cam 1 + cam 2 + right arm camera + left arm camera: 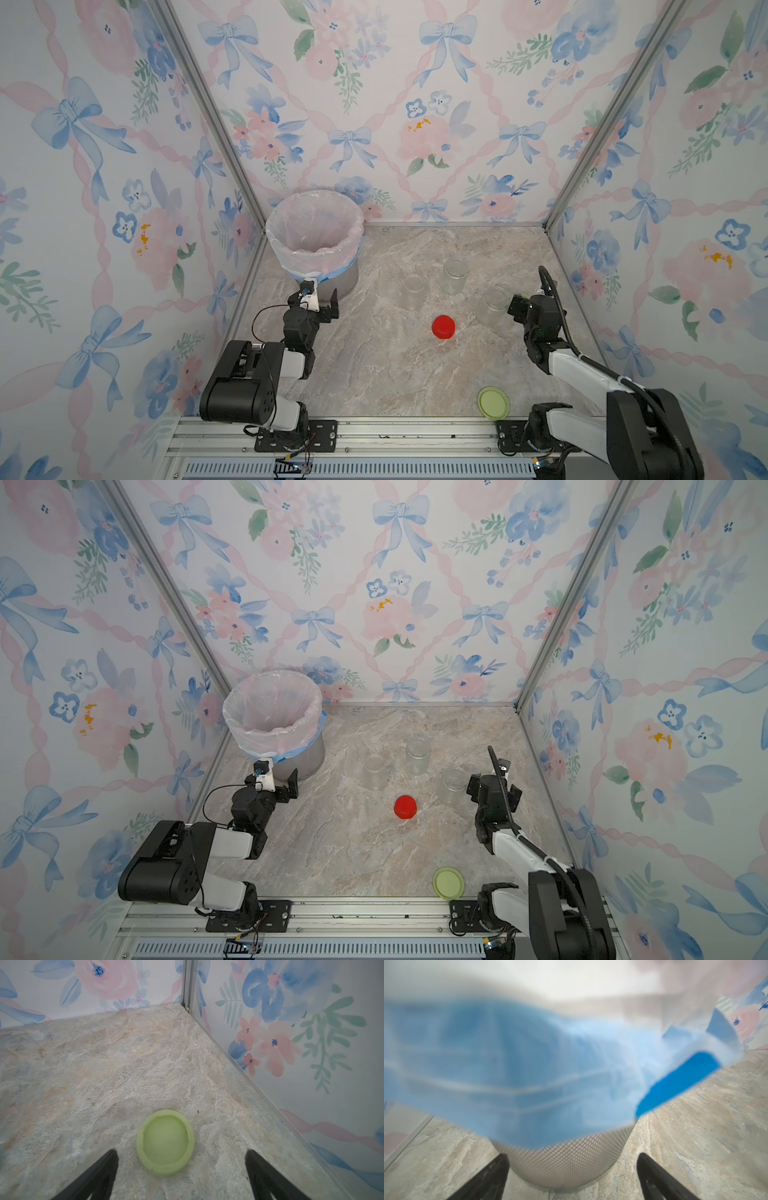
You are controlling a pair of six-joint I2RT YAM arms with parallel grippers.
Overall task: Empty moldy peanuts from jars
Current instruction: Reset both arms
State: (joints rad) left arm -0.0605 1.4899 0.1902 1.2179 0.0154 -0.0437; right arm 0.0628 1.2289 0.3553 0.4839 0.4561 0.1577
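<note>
Though wide and empty, left gripper [573,1159] and right gripper [181,1153] over marbled tabletop [374,365], floral walls [374,104] around.

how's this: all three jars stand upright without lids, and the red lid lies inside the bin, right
Not quite: the red lid lies on the table near the jars, not inside the bin; both top views show it. The three jars do stand upright without lids.

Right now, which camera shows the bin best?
Both top views: the whole bin with its bag. The left wrist view shows a blurred close-up of bag and mesh wall; the right wrist view misses it.
</note>
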